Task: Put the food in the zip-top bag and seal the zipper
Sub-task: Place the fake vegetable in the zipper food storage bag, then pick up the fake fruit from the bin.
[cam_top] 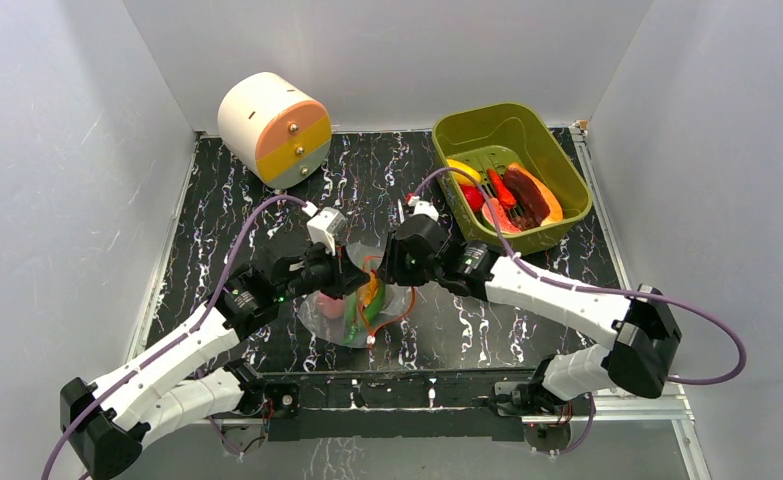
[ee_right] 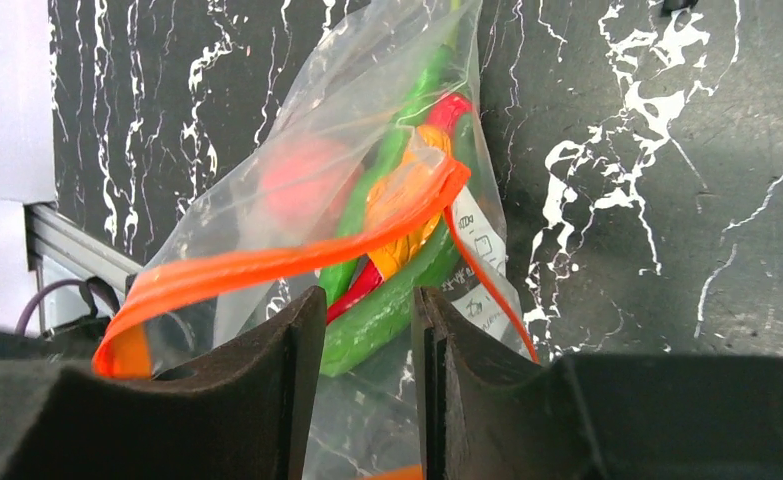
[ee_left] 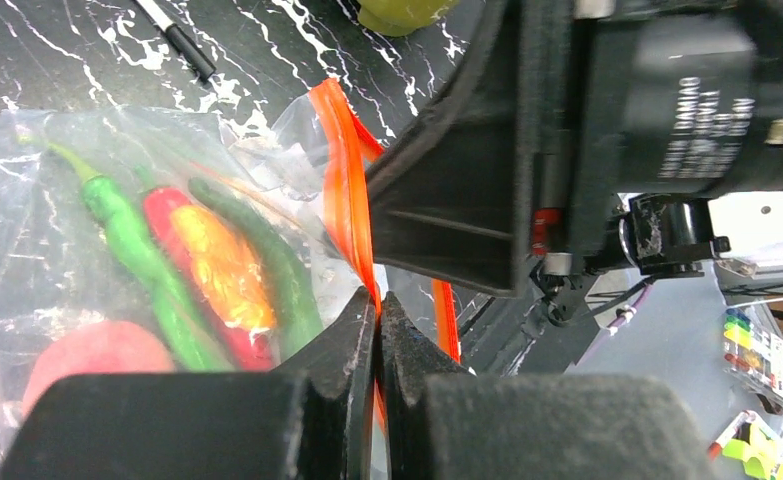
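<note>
At the middle of the black marbled table (cam_top: 527,310), the overhead view shows both arms bent inward over the crinkly clear bag (cam_top: 339,318). Only the left wrist view shows the left gripper (ee_left: 378,300) pinched tight on the orange zipper (ee_left: 339,170). The right gripper (ee_right: 367,300) stands narrowly parted by the bag, which holds glossy food (ee_left: 217,265).

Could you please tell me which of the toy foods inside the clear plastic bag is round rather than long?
The pink-red toy peach; the green peppers, red chili and yellow-orange piece beside it are all long and slender.
</note>
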Tool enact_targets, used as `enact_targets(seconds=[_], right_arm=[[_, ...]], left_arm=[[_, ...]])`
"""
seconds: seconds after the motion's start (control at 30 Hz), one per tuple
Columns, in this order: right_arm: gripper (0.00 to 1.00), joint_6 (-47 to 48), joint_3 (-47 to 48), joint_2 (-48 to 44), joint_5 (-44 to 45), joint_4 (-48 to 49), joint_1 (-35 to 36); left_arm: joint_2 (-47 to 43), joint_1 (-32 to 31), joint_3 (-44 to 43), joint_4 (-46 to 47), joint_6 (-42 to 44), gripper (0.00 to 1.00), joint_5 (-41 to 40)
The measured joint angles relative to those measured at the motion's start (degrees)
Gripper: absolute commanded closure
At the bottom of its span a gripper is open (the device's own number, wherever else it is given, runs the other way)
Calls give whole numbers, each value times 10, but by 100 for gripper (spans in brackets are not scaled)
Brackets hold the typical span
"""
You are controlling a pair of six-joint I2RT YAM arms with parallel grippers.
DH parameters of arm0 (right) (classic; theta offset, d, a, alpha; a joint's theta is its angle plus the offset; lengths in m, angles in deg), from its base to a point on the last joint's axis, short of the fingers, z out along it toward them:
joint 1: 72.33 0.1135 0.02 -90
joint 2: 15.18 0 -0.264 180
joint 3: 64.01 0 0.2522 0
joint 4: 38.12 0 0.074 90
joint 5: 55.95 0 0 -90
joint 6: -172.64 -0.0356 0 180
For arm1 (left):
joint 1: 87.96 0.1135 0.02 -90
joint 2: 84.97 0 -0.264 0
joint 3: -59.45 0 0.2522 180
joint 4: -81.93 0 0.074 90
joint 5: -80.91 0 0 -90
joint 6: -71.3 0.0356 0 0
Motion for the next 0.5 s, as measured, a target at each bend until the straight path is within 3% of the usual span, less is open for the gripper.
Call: enact_targets(seconds=[0.33, 0.5], right_arm=[[57, 131, 107, -23, 49, -94, -9], [56, 200, 136, -26, 50, -106, -107]], left_arm=[[1, 0, 0, -31, 35, 100, -53], [2, 0, 0, -47, 57, 100, -64]])
